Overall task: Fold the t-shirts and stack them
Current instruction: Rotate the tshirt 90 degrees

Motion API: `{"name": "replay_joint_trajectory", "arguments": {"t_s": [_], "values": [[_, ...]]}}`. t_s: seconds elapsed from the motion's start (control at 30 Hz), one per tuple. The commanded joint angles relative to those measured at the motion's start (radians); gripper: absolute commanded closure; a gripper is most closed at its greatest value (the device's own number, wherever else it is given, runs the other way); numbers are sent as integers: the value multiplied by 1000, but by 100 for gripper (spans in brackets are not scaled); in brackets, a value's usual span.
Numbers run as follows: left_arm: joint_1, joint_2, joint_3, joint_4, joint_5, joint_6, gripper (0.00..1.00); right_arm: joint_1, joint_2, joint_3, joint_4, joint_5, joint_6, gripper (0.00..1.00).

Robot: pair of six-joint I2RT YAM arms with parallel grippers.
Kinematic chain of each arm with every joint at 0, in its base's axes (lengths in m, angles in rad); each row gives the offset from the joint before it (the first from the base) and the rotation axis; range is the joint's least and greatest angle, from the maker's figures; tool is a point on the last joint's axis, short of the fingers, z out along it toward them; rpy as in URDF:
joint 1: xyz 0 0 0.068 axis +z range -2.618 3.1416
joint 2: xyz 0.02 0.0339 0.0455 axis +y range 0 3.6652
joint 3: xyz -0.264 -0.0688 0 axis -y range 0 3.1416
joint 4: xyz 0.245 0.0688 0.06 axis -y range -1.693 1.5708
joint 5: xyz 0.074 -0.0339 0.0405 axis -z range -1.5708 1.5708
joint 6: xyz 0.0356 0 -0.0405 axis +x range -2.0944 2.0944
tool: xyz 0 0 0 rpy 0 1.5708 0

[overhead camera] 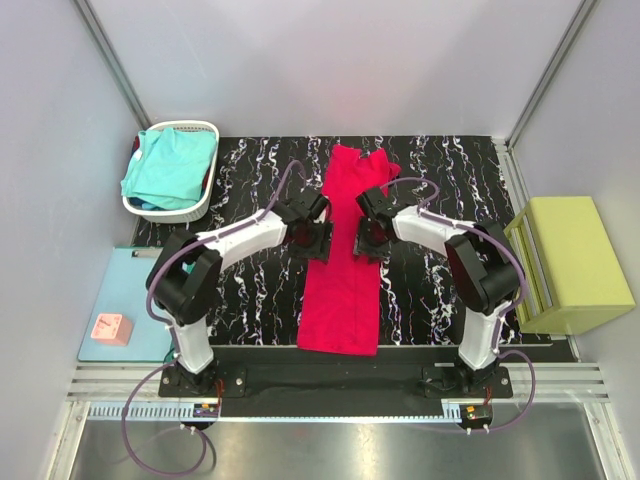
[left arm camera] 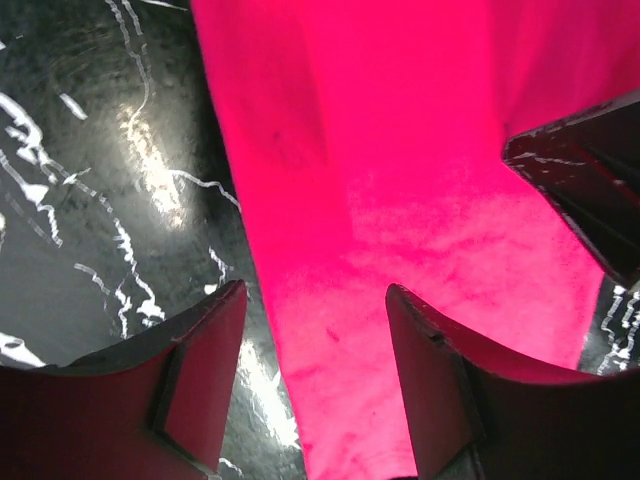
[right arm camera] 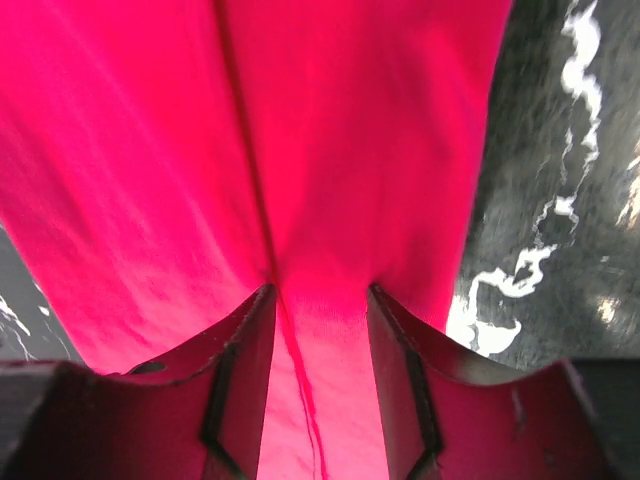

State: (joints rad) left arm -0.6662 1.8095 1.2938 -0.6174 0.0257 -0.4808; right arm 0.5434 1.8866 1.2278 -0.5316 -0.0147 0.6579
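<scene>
Observation. The crimson t-shirt (overhead camera: pixel 340 290) lies on the black marbled surface (overhead camera: pixel 450 180) as a long, narrow strip running away from my bases, between the two arms. The turquoise t-shirt (overhead camera: pixel 170 170) sits bundled in the white basket (overhead camera: pixel 200 205) at the far left corner, well apart from the work.

Tool state. My left tool (left arm camera: pixel 315 292) is spread and straddles the strip's left edge: one finger (left arm camera: pixel 200 380) is over bare surface, the other (left arm camera: pixel 440 380) over cloth. Nothing is pinched. My right tool (right arm camera: pixel 320 292) is at the strip's right side with red cloth between its fingers and a crease (right arm camera: pixel 250 180) running in toward them. It is not gripping the cloth yet, merely standing over it.

Risks, in my judgement.
- Uneven hold: if one tool takes the cloth and the other does not, any lift would skew the strip and undo its straight edges.
- Partial catch: the left tool at the very edge may take only the top layer, so the layers would peel apart.
- Drag: a finger pressing on the surface could push the cloth into a bunch instead of getting under it.
- The turquoise t-shirt is not yet folded, and nothing is stacked.
</scene>
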Motion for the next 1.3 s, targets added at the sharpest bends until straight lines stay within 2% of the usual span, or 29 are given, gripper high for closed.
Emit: {"name": "replay_joint_trajectory", "arguments": {"t_s": [0.0,0.1,0.33,0.43,0.47,0.57,0.87,0.97,1.13,1.27], "values": [[0,53,36,48,16,31,38,1,38,55,10,53,25,55],[-1,91,59,48,39,30,40,1,60,78,-8,70,23,60],[-6,146,98,47,63,24,41,3,98,114,-59,98,14,64],[-7,165,102,45,59,19,41,1,105,110,-96,133,26,57],[-7,171,105,45,59,22,41,1,106,104,-102,148,31,51],[-6,209,140,35,57,25,41,-2,123,120,-119,171,11,47],[-6,304,262,-2,68,27,42,-49,201,255,-192,168,-46,47],[-6,236,234,-4,46,22,43,-45,145,224,-185,206,-49,45],[-9,-28,102,-2,-13,2,39,-16,-84,136,-211,251,-29,30],[-24,-197,-49,-2,-70,-28,37,48,-234,61,-252,279,12,28]]}}
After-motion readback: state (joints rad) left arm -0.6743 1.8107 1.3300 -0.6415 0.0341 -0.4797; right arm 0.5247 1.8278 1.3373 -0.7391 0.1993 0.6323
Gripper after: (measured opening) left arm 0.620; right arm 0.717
